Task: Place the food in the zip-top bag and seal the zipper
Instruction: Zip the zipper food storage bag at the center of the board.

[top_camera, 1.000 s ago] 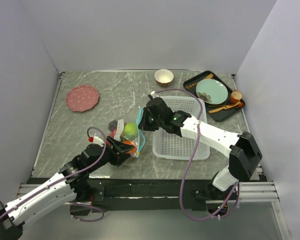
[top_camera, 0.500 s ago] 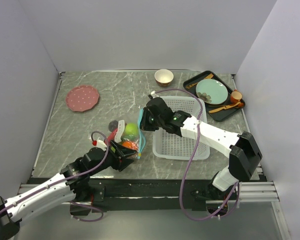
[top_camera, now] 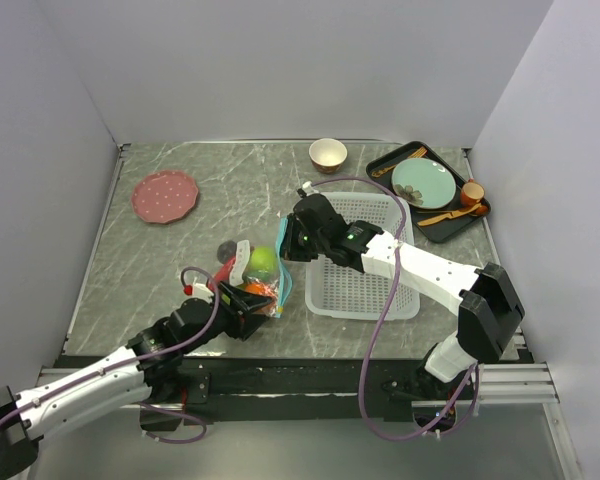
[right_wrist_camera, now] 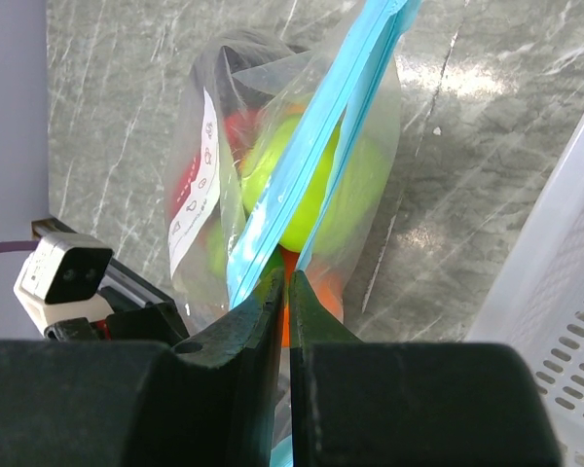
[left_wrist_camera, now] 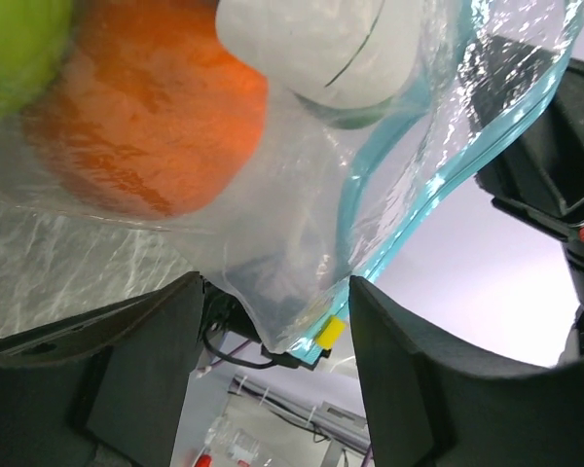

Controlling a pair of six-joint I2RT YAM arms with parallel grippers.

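The clear zip-top bag (top_camera: 248, 278) lies on the table left of the basket, holding food: a green apple (top_camera: 262, 262), an orange (left_wrist_camera: 156, 117) and red pieces. My right gripper (top_camera: 286, 245) is shut on the teal-blue zipper (right_wrist_camera: 316, 136) at the bag's far end; in the right wrist view the jaws (right_wrist_camera: 285, 284) pinch the strip, with the green apple (right_wrist_camera: 311, 185) behind it. My left gripper (top_camera: 257, 304) is at the bag's near end. Its fingers (left_wrist_camera: 136, 370) stand wide apart around the bag's corner and a yellow tab (left_wrist_camera: 328, 332), without pinching it.
A white perforated basket (top_camera: 365, 290) stands right of the bag, under my right arm. A small bowl (top_camera: 327, 154) and a black tray (top_camera: 378, 160) with a teal plate (top_camera: 424, 184) are at the back right. A pink plate (top_camera: 165, 195) is at the back left.
My left arm has sunk lower and shifted slightly toward the bag's near corner. My right gripper has kept its hold on the zipper and the bag has barely moved.
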